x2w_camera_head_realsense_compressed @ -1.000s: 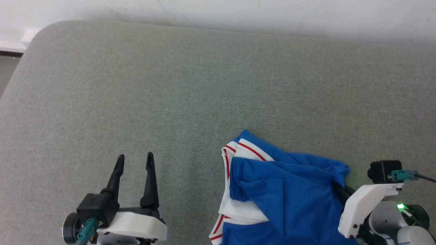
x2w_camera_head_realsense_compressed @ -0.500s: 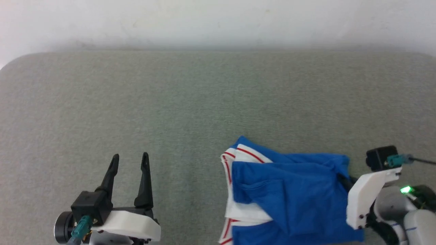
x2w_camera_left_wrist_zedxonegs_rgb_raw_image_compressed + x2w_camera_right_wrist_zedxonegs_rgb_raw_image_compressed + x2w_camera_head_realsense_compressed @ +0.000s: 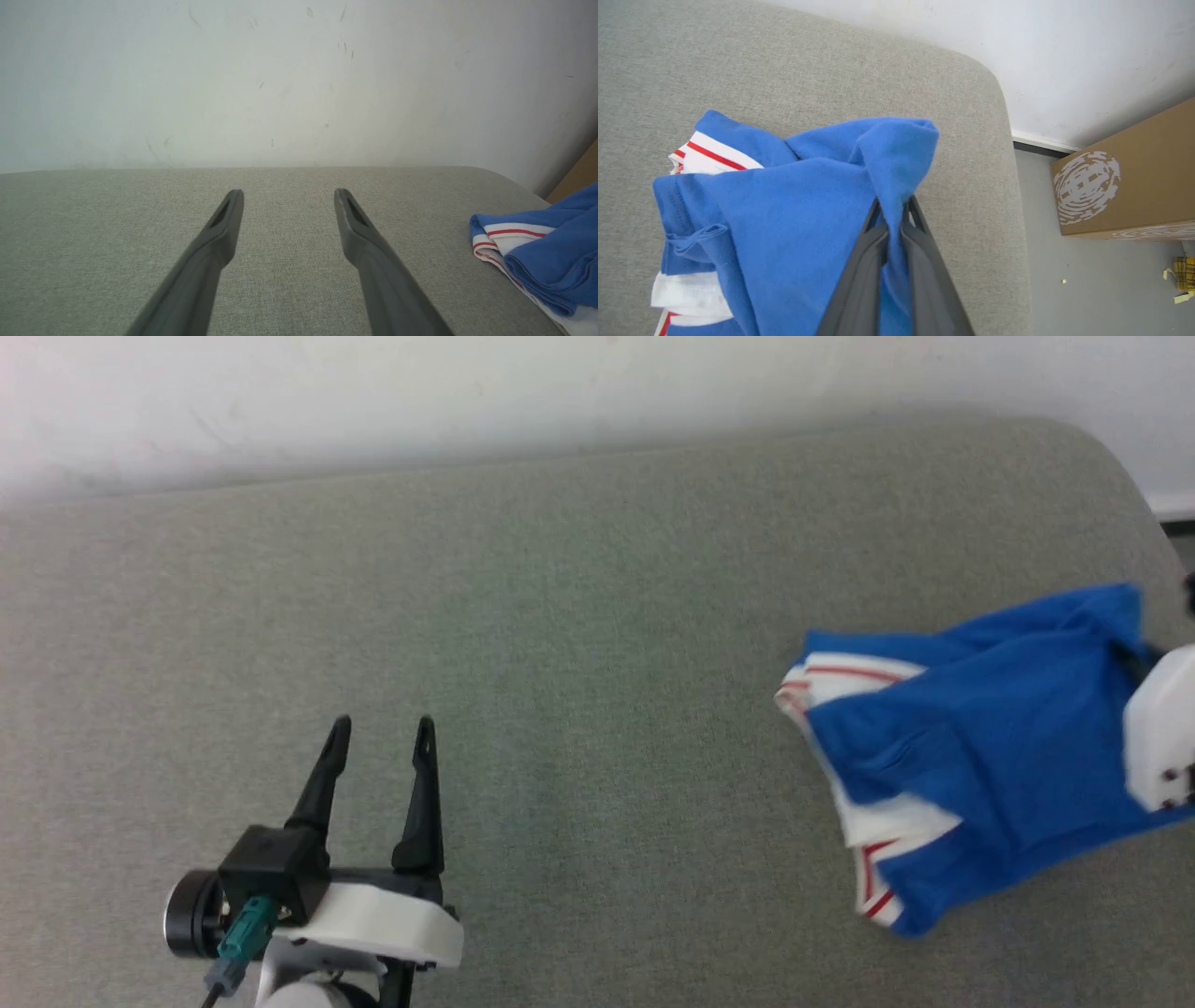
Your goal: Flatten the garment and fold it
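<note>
**Garment loosely folded at the right end, one claw on it, the other well apart**

The garment (image 3: 980, 747) is a loosely folded bundle at the right end of the grey padded surface (image 3: 560, 616), near its rounded corner, and the right gripper is moving it aside. The right gripper (image 3: 894, 205) has its two dark fingers pressed together on a raised fold of blue cloth at the bundle's far right edge. The rest of the shirt hangs and drapes away from that pinch toward the left. In the head view, the bundle's long axis runs on a diagonal from the pinched fold at upper right down to the striped hem at lower left.

The left gripper (image 3: 384, 721) holds nothing. Its fingers are spread wide and point toward the wall (image 3: 280, 84), over bare surface well to the left of the cloth. From this claw the garment lies off to the right (its white, red-striped trim (image 3: 495, 235) is the part that faces it).

The right arm is therefore on the garment and the left arm is the distant one. By judgement, spreading the shirt needs a second hold, so the left claw would have to cross rightward to that striped edge.
</note>
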Controlling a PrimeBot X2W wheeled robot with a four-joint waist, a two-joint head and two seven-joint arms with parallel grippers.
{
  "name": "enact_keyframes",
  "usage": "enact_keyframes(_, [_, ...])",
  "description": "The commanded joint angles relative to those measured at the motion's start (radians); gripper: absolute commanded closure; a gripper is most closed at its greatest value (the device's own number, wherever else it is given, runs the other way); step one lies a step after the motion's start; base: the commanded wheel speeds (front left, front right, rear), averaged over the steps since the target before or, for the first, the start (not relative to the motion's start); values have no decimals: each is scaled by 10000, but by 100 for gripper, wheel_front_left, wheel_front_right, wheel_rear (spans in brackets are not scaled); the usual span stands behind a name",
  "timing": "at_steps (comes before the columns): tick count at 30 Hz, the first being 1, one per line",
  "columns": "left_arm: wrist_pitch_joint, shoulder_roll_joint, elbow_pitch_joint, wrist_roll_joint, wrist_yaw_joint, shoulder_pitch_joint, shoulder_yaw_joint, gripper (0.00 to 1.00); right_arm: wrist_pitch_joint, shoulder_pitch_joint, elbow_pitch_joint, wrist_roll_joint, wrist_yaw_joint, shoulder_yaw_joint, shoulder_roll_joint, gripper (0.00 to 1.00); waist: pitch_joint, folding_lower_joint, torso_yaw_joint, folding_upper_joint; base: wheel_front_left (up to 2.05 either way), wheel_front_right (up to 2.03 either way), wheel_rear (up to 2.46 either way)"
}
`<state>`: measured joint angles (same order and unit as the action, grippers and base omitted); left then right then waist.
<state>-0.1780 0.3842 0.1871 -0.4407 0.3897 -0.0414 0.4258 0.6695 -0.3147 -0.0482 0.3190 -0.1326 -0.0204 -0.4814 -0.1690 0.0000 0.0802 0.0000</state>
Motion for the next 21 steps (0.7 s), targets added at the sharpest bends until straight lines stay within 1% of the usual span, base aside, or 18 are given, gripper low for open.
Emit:
enact_keyframes(1, [45, -1, 68, 145, 53, -351, 38, 0, 25, -328, -46, 61, 19, 128, -304, 100, -840, 0, 301, 0, 0, 0, 0])
enact_keyframes(5, [174, -2, 95, 404, 16, -869, 201, 0, -141, -840, -392, 100, 19, 453, -1029, 100, -1579, 0, 327, 0, 0, 0, 0])
enact_keyframes(12, [337, 15, 131, 736, 11, -1611, 323, 0, -826, -1649, -1442, -201, 19, 881, -2050, 100, -2673, 0, 299, 0, 0, 0, 0])
enact_keyframes(15, [359, 65, 209, 940, 49, -1901, 343, 0, -1183, -1996, -2071, -394, 19, 1143, -2197, 100, -3098, 0, 267, 0, 0, 0, 0])
enact_keyframes(20, [281, 133, 315, 1254, 45, -2396, 378, 0, -1689, -2467, -3132, -535, 19, 1430, -2018, 100, -3685, 0, 219, 0, 0, 0, 0])
enact_keyframes(21, [227, 140, 317, 1305, 24, -2490, 387, 0, -1825, -2541, -3288, -581, 19, 1443, -1993, 95, -3757, 0, 210, 0, 0, 0, 0])
